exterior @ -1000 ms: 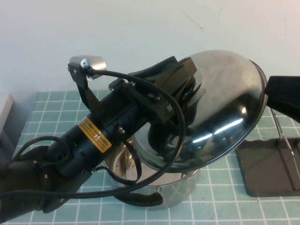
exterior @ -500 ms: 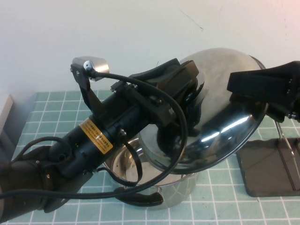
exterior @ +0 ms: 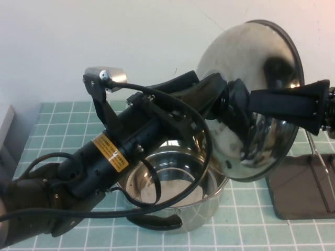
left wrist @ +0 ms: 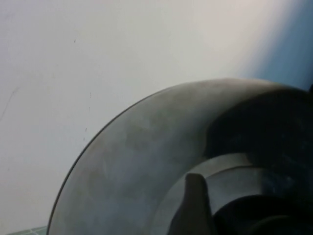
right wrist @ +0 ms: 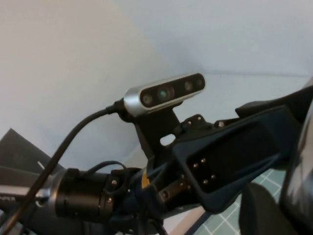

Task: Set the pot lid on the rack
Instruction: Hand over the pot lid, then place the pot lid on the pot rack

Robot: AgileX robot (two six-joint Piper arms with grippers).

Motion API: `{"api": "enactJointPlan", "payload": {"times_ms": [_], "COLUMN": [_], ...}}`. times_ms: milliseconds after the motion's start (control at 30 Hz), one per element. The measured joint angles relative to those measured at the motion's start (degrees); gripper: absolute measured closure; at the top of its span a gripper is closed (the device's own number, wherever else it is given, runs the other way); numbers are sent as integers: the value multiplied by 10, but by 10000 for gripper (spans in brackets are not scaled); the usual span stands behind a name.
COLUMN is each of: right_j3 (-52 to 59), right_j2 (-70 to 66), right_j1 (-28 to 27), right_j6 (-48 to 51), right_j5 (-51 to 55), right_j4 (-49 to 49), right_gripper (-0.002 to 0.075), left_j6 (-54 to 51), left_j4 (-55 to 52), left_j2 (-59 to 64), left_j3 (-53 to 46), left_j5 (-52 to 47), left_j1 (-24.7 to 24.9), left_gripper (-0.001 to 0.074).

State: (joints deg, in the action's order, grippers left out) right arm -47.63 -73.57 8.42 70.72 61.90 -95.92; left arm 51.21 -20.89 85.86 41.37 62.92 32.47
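Observation:
The shiny pot lid (exterior: 251, 57) is held up nearly on edge above the steel pot (exterior: 172, 191). My left gripper (exterior: 230, 104) is opening at its black knob (exterior: 239, 107). In the left wrist view the lid (left wrist: 137, 161) fills the lower right of the picture, with the left gripper (left wrist: 254, 220) dark at the knob. My right gripper (exterior: 285, 107) reaches in from the right, and one finger lies across the lid's face. In the right wrist view its jaws are nearly shut, with one finger (right wrist: 264, 210) beside the lid's rim (right wrist: 304, 161). The dark grey rack (exterior: 301, 191) sits on the table to the right, below the lid.
The open pot stands mid-table on the green checked mat (exterior: 63, 125), with a black handle (exterior: 157, 222) toward the front. A thin wire loop (exterior: 314, 151) rises from the rack. A grey object (exterior: 5, 125) is at the left edge. The white wall is behind.
The lid has tipped from slanted to nearly upright. My right gripper has come in from the right edge and now reaches across the lid's face.

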Motion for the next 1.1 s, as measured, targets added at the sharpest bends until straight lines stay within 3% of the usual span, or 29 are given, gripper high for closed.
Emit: {"api": "enactJointPlan", "payload": {"times_ms": [100, 267, 333, 467, 567, 733, 1100], "right_j3": [-11, -58, -74, -85, -81, -43, 4], "right_j2": [3, 53, 85, 135, 138, 136, 82], "right_j1": [0, 0, 0, 0, 0, 0, 0], "right_j6": [41, 40, 16, -91, -159, -196, -215], "right_j5": [0, -25, -47, -89, -104, -186, -275], "right_j4": [20, 154, 229, 388, 491, 542, 550], "right_gripper": [650, 650, 650, 650, 650, 650, 650], "left_j6": [-16, -58, -72, -109, -146, -172, -177], "left_j4": [-3, -62, -103, -143, -118, -86, -82], "left_j2": [-1, -22, -42, -98, -136, -159, -160], "left_j3": [0, 0, 0, 1, 1, 1, 1], "left_j5": [0, -3, -22, -174, -333, -510, -584], "left_j1": [0, -18, -36, -57, -59, -59, -59], "left_gripper": [242, 267, 351, 634, 704, 730, 733]}}
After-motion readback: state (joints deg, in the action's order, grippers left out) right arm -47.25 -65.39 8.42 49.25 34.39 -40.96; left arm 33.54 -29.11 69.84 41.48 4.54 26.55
